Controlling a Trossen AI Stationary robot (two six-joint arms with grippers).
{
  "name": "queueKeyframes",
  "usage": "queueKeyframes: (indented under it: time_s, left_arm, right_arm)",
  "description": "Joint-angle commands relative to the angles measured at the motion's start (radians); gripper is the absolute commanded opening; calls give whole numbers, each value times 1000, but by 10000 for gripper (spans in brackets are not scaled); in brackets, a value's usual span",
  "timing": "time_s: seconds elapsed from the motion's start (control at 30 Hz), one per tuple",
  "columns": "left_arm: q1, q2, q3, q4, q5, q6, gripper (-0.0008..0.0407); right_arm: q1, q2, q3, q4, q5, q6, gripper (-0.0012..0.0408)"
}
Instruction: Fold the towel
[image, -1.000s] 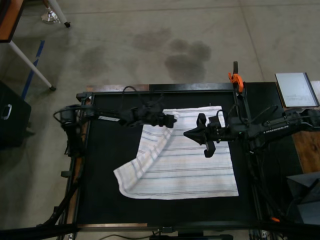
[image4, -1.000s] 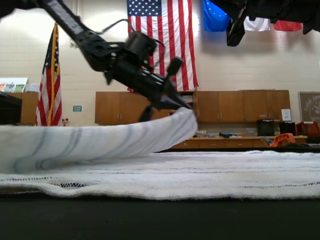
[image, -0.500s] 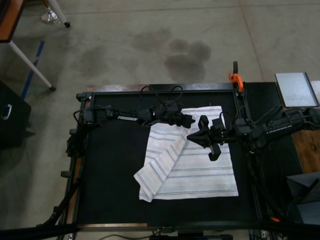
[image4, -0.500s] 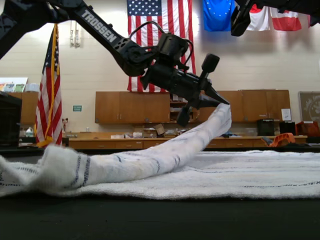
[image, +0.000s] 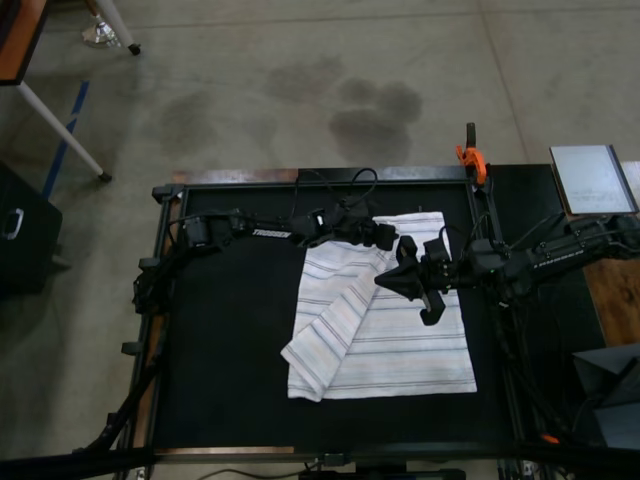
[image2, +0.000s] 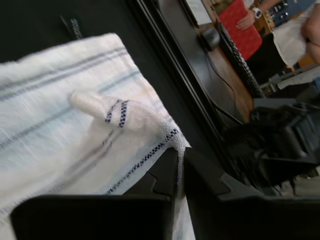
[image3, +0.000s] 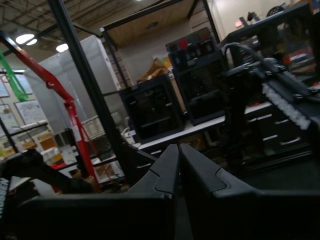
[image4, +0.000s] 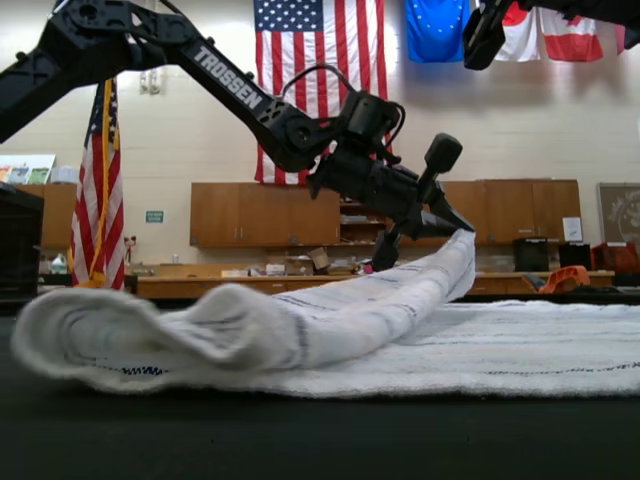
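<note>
Top view: left claw pinches the towel corner, lifted.

the towel is white with thin grey, dark and pale blue stripes; its hem shows a dark blue checked stitch. it lies on a black table. both arms are black, one lettered in white. an orange clamp sits at the table's edge. red, white and blue flags hang on a cream wall.

black arms, white TROSSEN lettering, looped cables
</note>
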Motion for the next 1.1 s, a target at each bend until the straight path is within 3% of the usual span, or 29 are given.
queueKeyframes:
  time_s: [0.0, 0.2, 0.3, 0.4, 0.5, 0.63, 0.77, 0.87, 1.07]
  left_arm:
    - [10, 10, 11, -2, 19, 16, 55]
    - [25, 8, 28, 7, 103, 98, 200]
    - [34, -2, 28, 3, 258, 96, 282]
    - [40, -16, 27, -89, 358, 110, 354]
    - [40, -64, 2, -195, 366, 209, 402]
    - [49, -137, -22, -399, 292, 373, 380]
    - [58, -209, -23, -649, 74, 508, 362]
    - [60, -249, -22, -768, -42, 557, 359]
    - [59, -320, -45, -896, -138, 587, 324]
  right_arm:
    - [13, 1, 0, -1, -2, 1, 0]
    - [24, 5, 0, -34, -2, 17, 1]
    - [24, 6, 0, -62, -1, 39, 1]
    - [27, 7, -3, -97, 0, 80, -1]
    - [38, 9, -3, -142, 12, 108, 1]
    - [65, 6, -3, -218, 124, 138, 0]
    - [77, 6, -3, -312, 251, 211, -1]
    - [76, 26, -5, -377, 329, 315, 1]
    - [74, 77, -16, -495, 418, 499, 0]
